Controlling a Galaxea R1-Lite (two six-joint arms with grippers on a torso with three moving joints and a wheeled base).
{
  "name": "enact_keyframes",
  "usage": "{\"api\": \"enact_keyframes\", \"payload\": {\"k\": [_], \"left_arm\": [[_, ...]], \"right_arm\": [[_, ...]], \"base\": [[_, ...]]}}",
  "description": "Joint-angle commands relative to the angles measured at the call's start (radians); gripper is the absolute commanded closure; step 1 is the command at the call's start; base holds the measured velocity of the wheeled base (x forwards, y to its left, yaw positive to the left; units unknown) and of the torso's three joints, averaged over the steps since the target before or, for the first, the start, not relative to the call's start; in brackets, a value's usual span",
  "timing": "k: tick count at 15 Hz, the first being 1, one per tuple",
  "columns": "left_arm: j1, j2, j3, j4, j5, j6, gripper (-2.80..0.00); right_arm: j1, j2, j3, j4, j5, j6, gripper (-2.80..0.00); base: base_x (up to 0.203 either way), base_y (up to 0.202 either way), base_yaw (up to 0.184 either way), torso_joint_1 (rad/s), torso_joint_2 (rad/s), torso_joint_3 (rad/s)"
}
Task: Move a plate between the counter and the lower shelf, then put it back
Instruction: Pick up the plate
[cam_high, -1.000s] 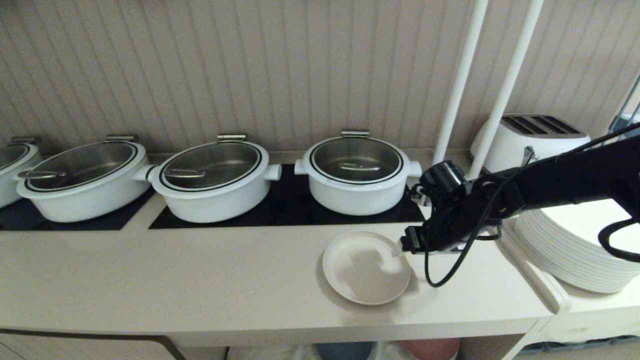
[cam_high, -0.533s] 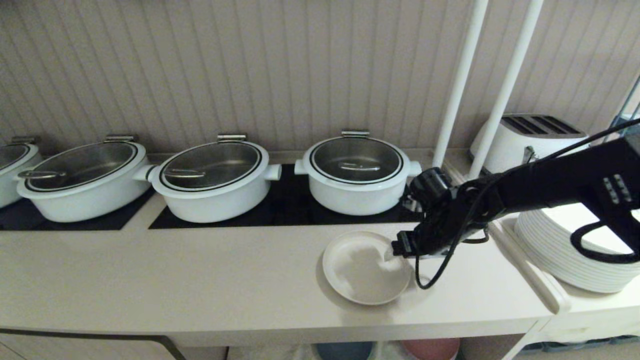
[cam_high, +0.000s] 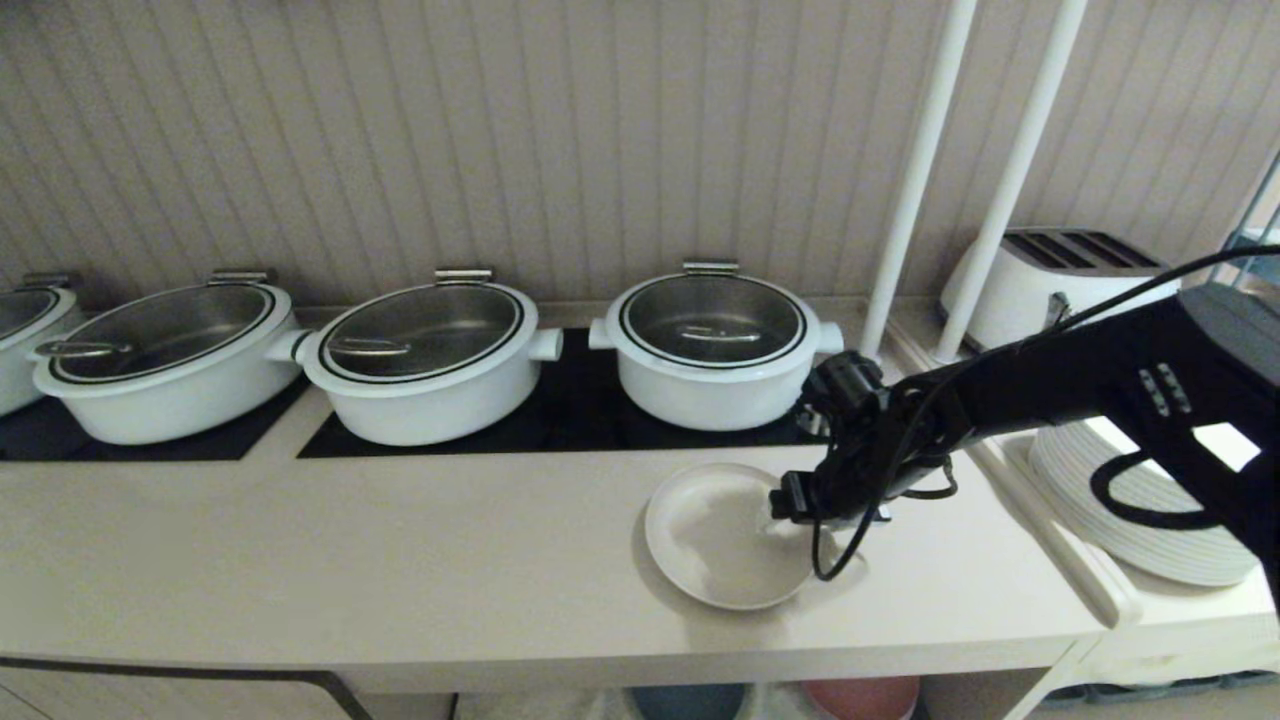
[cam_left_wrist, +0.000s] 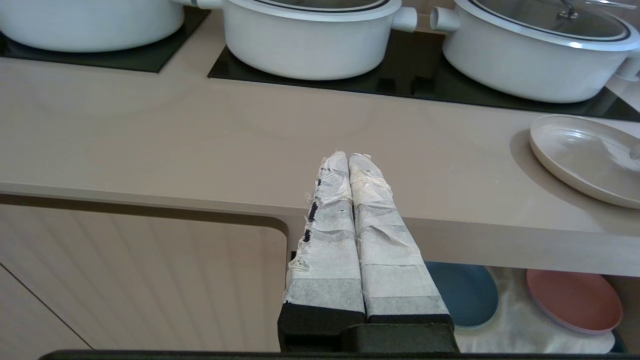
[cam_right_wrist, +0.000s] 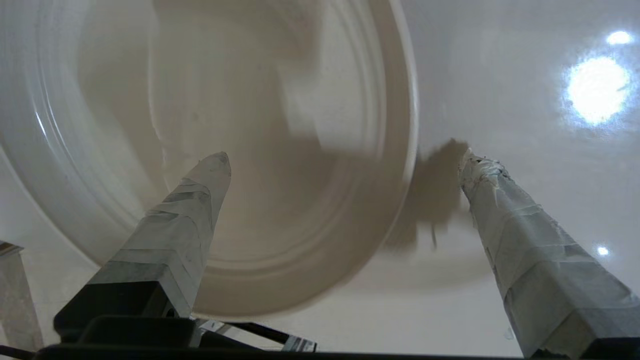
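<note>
The cream-beige plate (cam_high: 722, 537) lies flat on the counter (cam_high: 400, 560), in front of the right-hand pot. My right gripper (cam_high: 790, 508) is low over the plate's right rim and open wide. In the right wrist view the right gripper (cam_right_wrist: 344, 156) straddles the rim of the plate (cam_right_wrist: 250, 150): one finger is over the inside, the other outside over the counter (cam_right_wrist: 525, 75), with nothing gripped. My left gripper (cam_left_wrist: 349, 159) is shut and empty, parked in front of the counter's edge, left of the plate (cam_left_wrist: 585, 157). The lower shelf (cam_left_wrist: 505, 320) shows under the counter.
White pots (cam_high: 712, 345) with glass lids stand on black hob panels (cam_high: 570, 415) behind the plate. A stack of white plates (cam_high: 1130, 520), a toaster (cam_high: 1060, 275) and two white poles (cam_high: 915, 170) are at the right. A blue plate (cam_left_wrist: 462, 295) and a pink plate (cam_left_wrist: 575, 300) lie on the lower shelf.
My right arm has moved left and down, bringing the gripper lower over the plate's right rim. The plate and the left arm have not moved.
</note>
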Motion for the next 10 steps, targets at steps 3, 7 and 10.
{"api": "enact_keyframes", "payload": {"k": [3,7,10], "left_arm": [[0.000,0.000,0.000,0.000,0.001,-0.001,0.00],[0.000,0.000,0.000,0.000,0.001,-0.001,0.00],[0.000,0.000,0.001,0.000,0.001,-0.001,0.00]], "right_arm": [[0.006,0.020,-0.008,0.000,0.000,-0.001,-2.80],[0.009,0.023,-0.005,0.000,-0.002,0.002,-2.80],[0.009,0.023,-0.006,0.000,-0.002,0.002,-2.80]], "base": [[0.000,0.000,0.000,0.000,0.00,0.000],[0.000,0.000,0.000,0.000,0.00,0.000],[0.000,0.000,0.000,0.000,0.00,0.000]]}}
